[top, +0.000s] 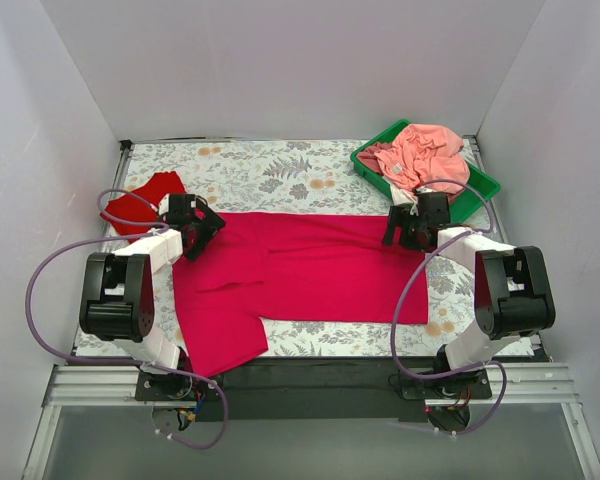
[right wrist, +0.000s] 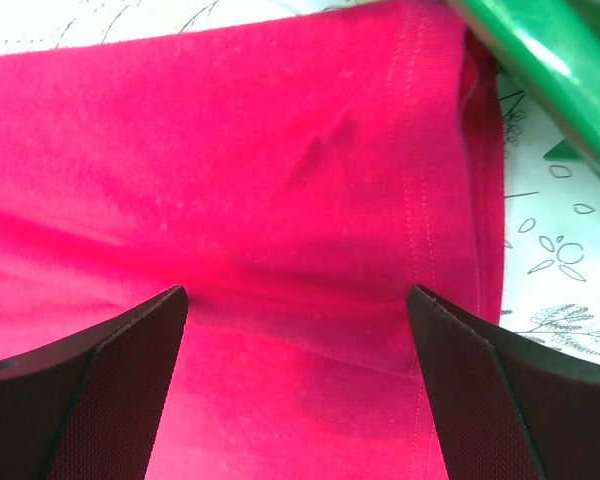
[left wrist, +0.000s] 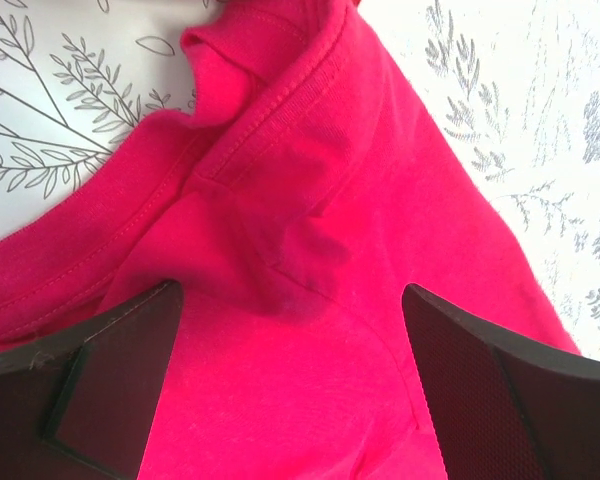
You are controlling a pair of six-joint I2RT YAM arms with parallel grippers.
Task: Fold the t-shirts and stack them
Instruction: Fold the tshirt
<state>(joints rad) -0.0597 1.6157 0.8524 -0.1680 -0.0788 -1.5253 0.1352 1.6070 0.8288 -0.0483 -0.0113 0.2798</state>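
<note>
On the bench (top: 280, 170), your left claw (top: 195, 235) wide over the collar of the crimson shirt (top: 310, 270), your right claw (top: 410, 232) wide over its hem, scarlet shirt (top: 145, 200) far left

Place: a robot test cell in a lab, by the look of it, not a home or a shop.
Walls: plain white panels (top: 280, 60) box the table in at the left, back and right of the overhead view.
Rig: a left arm (top: 120, 290) and a right arm (top: 510, 290) are bolted to a black base plate (top: 310, 385), which sits on an aluminium rail (top: 90, 385) along the bottom edge.
Wiring: purple cables (top: 28, 300) loop in the open from the arm bases.
Table: a grey floral-print cloth (top: 280, 170) covers the top like a staged work surface.
Props: a green tray (top: 477, 195) of salmon-pink clothes sits at upper right, a crimson shirt (top: 310, 270) lies spread at centre, and a scarlet shirt (top: 145, 200) lies at upper left.
</note>
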